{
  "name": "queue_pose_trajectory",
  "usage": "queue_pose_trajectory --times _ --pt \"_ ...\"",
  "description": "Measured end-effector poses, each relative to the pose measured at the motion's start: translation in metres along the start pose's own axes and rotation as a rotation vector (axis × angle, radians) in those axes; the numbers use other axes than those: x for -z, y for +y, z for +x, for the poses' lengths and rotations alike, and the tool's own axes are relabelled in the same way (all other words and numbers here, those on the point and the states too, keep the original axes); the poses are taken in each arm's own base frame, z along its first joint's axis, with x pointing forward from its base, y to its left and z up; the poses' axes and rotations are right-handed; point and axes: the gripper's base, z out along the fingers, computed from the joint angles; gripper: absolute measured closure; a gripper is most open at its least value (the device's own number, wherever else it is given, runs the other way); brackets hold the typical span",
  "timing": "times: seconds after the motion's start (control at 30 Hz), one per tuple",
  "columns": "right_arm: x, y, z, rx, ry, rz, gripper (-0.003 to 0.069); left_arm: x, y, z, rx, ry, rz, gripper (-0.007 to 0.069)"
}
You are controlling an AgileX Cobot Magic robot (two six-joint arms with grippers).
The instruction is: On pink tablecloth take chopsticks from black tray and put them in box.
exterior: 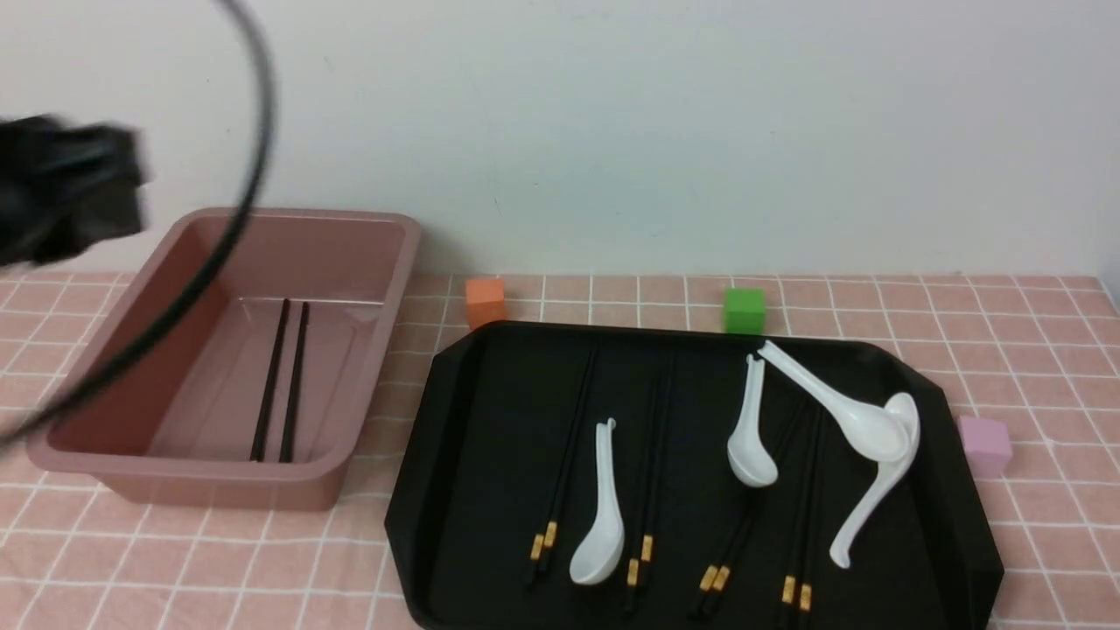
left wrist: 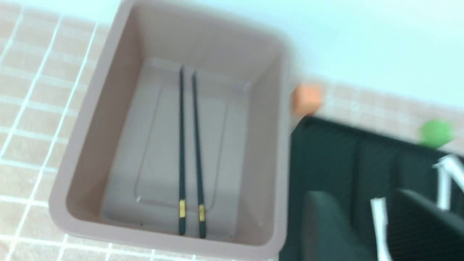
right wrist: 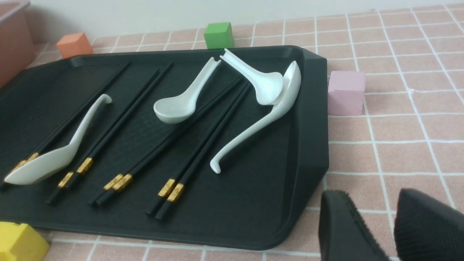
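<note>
One pair of thin black gold-banded chopsticks (exterior: 280, 381) lay flat and parallel on the floor of the deep dusty-rose plastic box (exterior: 398, 280), so delivered. Long axis ran along the box, banded ends robot-side. Four pairs sat on the glossy black tray (exterior: 420, 490). The left gripper (left wrist: 362, 203) was raised by the box, parted and empty. The right gripper (right wrist: 373, 195) was parted and idle beside the tray.

Setting: you face a staged lab set-up. Evidence: bare white wall (exterior: 612, 131); pink white-gridded tablecloth (exterior: 1032, 350); small orange cube (exterior: 485, 302), green cube (exterior: 745, 310), pale pink cube (exterior: 984, 444), yellow cube (right wrist: 20, 241).
</note>
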Motion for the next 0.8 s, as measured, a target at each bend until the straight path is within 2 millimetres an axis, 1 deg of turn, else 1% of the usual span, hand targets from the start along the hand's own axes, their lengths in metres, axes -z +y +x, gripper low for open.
queue_pose_trajectory --times 0.03,0.07,0.1,0.13,0.17,0.2,0.23,0.37,0.4,0.43,0.5,0.57,0.67,0.8 --pt "0.0 0.0 0.0 0.0 0.0 0.0 0.0419 0.008 0.003 0.007 -0.009 -0.024 0.011 0.0466" --pt "0.0 0.0 0.0 0.0 0.0 0.0 0.0419 0.023 0.011 0.025 -0.028 -0.078 0.034 0.0545" --pt "0.0 0.0 0.0 0.0 0.0 0.0 0.0419 0.031 0.016 0.037 -0.034 -0.106 0.046 0.0587" --pt "0.0 0.0 0.0 0.0 0.0 0.0 0.0419 0.041 0.024 0.058 -0.042 -0.156 0.066 0.0638" --pt "0.0 0.0 0.0 0.0 0.0 0.0 0.0419 0.041 0.024 0.057 -0.045 -0.162 0.069 0.0637" --pt "0.0 0.0 0.0 0.0 0.0 0.0 0.0419 0.049 0.035 0.082 -0.047 -0.21 0.088 0.0638" --pt "0.0 0.0 0.0 0.0 0.0 0.0 0.0419 0.053 0.042 0.099 -0.046 -0.247 0.104 0.0638" --pt "0.0 0.0 0.0 0.0 0.0 0.0 0.0419 0.058 0.061 0.144 -0.035 -0.332 0.143 0.0638" --pt "0.0 0.0 0.0 0.0 0.0 0.0 0.0419 0.058 0.064 0.152 -0.035 -0.343 0.147 0.0638" --pt "0.0 0.0 0.0 0.0 0.0 0.0 0.0419 0.058 0.065 0.155 -0.035 -0.349 0.15 0.0638" --pt "0.0 0.0 0.0 0.0 0.0 0.0 0.0419 0.058 0.071 0.17 -0.022 -0.376 0.169 0.0638" --pt "0.0 0.0 0.0 0.0 0.0 0.0 0.0419 0.057 0.074 0.177 -0.021 -0.385 0.173 0.0638" --pt "0.0 0.0 0.0 0.0 0.0 0.0 0.0419 0.054 0.076 0.18 -0.024 -0.377 0.168 0.0638" --pt "0.0 0.0 0.0 0.0 0.001 0.0 0.0419 0.052 0.077 0.18 -0.054 -0.365 0.142 0.0638"
